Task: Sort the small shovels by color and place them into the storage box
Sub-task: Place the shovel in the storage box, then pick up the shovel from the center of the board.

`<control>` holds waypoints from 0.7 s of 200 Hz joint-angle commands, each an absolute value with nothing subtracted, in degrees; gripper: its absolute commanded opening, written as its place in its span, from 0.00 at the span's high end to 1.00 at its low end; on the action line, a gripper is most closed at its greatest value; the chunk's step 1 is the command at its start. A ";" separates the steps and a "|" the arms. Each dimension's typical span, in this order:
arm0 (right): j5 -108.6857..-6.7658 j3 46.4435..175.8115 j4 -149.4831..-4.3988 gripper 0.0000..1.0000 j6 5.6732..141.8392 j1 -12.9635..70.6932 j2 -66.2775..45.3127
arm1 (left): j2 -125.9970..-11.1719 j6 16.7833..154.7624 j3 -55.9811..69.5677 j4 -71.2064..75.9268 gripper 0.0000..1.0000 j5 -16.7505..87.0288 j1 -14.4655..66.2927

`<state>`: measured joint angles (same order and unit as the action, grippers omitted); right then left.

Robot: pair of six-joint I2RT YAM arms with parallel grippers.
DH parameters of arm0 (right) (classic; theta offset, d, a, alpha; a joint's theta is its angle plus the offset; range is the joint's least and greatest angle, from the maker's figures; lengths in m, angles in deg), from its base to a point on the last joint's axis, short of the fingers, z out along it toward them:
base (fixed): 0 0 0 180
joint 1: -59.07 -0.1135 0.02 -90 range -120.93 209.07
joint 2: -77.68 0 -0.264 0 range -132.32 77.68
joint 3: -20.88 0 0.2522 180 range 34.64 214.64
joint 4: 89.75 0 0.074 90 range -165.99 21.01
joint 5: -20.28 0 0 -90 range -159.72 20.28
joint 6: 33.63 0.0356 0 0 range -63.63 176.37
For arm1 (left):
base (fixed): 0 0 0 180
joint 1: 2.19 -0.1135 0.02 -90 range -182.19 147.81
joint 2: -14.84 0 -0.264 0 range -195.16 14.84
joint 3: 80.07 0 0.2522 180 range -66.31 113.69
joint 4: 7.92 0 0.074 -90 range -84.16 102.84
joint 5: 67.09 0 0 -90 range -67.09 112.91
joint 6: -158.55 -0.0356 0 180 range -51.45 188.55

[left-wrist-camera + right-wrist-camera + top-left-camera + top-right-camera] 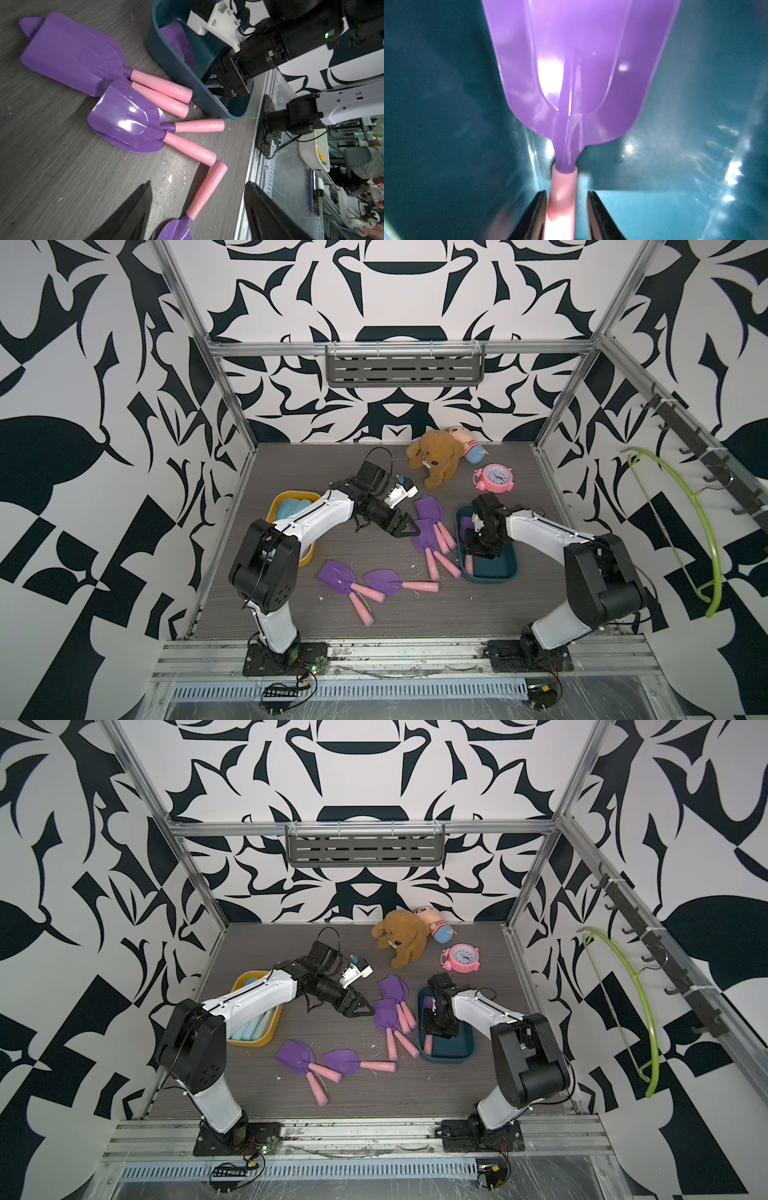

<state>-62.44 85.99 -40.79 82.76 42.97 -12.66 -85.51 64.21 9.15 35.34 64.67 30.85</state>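
Between the black fingers of my right gripper [565, 192] runs the pink handle of a purple shovel [571, 72]. My jaws stand narrowly apart on either side of it, with a sliver of gap showing on one side, so they flank the handle rather than clamp it. Its blade is glossy and scoop-shaped, with a raised rib running down into a purple neck that plugs into the matte pink handle. It lies inside the dark teal box [511, 572], blade toward the far end. My left gripper [197, 184] hovers wide open and empty above the grey table [374, 626], just beside a cluster of four more purple shovels [428, 526] that lie next to the teal box, blades stacked in pairs and pink handles fanned out. Further purple shovels [336, 574] lie toward the front of the table, well apart from either box. Light blue shovels [291, 508] fill the yellow box [276, 506] under my left arm.
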 commanded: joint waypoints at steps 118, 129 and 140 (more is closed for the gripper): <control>-73.81 104.00 -24.81 0.64 86.26 17.97 -5.51 | -72.63 62.56 1.32 33.55 0.16 68.17 17.49; -74.03 104.41 -24.76 0.64 86.81 15.86 -8.59 | -72.27 62.66 0.93 33.35 0.16 68.26 17.33; -73.95 104.60 -25.07 0.64 87.21 14.56 -11.35 | -72.01 62.80 0.65 33.24 0.16 68.48 17.33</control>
